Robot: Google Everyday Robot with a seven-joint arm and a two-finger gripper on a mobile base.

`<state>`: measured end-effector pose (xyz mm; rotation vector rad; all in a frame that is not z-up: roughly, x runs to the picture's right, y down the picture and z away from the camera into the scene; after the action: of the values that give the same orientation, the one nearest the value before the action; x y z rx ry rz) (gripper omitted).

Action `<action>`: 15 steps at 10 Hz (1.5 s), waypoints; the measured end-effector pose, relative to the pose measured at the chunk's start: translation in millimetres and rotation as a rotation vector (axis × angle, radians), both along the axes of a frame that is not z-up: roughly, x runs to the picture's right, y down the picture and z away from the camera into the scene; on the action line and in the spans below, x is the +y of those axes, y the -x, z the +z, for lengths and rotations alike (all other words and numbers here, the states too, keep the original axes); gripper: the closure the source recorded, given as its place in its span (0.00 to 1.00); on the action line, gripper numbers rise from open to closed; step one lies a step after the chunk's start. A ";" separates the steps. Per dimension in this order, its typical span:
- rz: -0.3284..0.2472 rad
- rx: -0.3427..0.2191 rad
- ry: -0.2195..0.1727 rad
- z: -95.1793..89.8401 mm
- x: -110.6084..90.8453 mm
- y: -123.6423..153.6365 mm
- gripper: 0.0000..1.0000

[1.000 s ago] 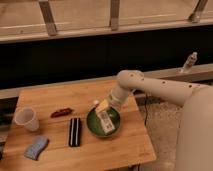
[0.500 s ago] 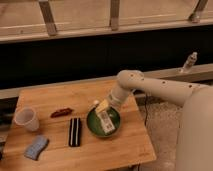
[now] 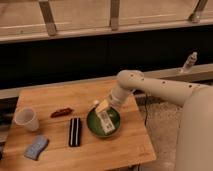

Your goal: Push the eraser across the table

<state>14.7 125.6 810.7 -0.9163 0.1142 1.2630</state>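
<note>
The eraser (image 3: 75, 132), a small black block with a pale stripe, lies lengthwise on the light wood table (image 3: 55, 100), left of the green bowl (image 3: 94, 124). A white labelled box (image 3: 106, 120) rests in the bowl. My white arm reaches in from the right. The gripper (image 3: 101, 106) hangs over the bowl's far rim, right of the eraser and apart from it.
A clear plastic cup (image 3: 26, 118) stands at the table's left edge. A blue-grey sponge pad (image 3: 36, 147) lies at the front left corner. A small dark red object (image 3: 61, 112) lies behind the eraser. A spray bottle (image 3: 189, 62) stands on the ledge at the back right.
</note>
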 end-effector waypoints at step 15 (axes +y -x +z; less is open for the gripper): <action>-0.092 0.033 -0.113 -34.0 -39.2 15.3 0.20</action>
<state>-0.5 86.5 776.7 -0.7842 0.1086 1.1874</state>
